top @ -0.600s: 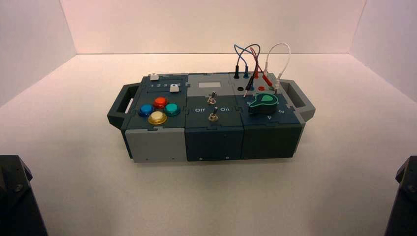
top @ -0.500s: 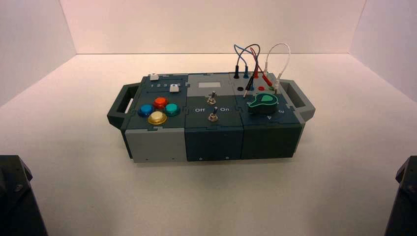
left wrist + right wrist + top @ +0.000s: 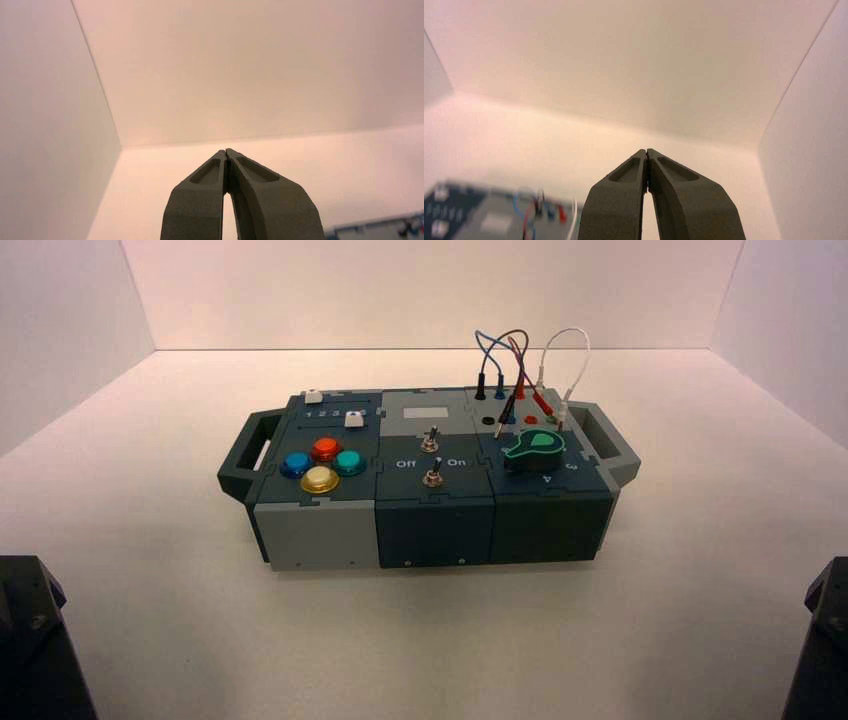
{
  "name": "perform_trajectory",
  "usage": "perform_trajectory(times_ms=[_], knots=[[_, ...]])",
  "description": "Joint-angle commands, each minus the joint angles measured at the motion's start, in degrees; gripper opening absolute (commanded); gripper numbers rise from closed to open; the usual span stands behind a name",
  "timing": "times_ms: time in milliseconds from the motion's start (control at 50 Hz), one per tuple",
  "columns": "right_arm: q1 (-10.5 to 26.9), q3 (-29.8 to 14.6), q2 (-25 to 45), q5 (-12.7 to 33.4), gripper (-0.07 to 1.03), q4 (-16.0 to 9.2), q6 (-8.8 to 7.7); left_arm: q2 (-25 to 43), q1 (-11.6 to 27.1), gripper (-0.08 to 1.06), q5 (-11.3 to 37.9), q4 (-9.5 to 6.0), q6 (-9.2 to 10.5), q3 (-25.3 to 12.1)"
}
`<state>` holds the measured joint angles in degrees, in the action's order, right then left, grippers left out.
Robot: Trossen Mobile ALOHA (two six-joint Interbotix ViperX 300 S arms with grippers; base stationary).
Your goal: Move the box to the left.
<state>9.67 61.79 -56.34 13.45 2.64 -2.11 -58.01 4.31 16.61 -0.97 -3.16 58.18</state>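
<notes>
The box (image 3: pixel 430 510), long and dark teal with a grey corner, stands mid-table in the high view with a handle at each end. On its top sit coloured round buttons (image 3: pixel 321 462) at the left, two toggle switches (image 3: pixel 433 458) in the middle, a green dial (image 3: pixel 534 447) and jumper wires (image 3: pixel 520 365) at the right. My left gripper (image 3: pixel 226 151) is shut on nothing, moving at the near left. My right gripper (image 3: pixel 646 151) is also shut and empty, moving down at the near right. A blurred part of the box (image 3: pixel 484 220) shows in the right wrist view.
White walls close the table at the back and both sides. The left arm's base (image 3: pixel 35 640) and the right arm's base (image 3: pixel 822 640) fill the near corners. Open table surface (image 3: pixel 130 510) lies to the left of the box.
</notes>
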Motion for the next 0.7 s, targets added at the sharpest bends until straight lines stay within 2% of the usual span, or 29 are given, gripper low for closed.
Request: perform_trajectory(times_ms=[20, 160, 280, 400, 700], knots=[[-0.26, -4.48, 6.77, 5.01, -0.02, 0.0, 0.18, 0.97, -0.18, -0.03, 2.37, 0.09, -0.35, -2.29], [-0.97, -7.38, 15.38, 9.84, -0.02, 0.0, 0.18, 0.88, -0.18, -0.03, 2.55, 0.09, -1.05, -2.2], [-4.39, -9.93, 22.59, 12.66, -0.02, 0.0, 0.35, 1.14, -0.09, -0.03, 1.85, 0.09, -1.14, -2.46], [-6.94, -11.25, 26.72, 14.24, -0.02, 0.0, 0.35, 2.11, 0.97, -0.03, 2.46, -0.18, -0.97, -2.9], [-6.94, -12.04, 33.13, 17.58, -0.02, -0.26, 0.35, 9.14, 7.82, -0.03, 12.74, -0.26, -0.88, -5.1]])
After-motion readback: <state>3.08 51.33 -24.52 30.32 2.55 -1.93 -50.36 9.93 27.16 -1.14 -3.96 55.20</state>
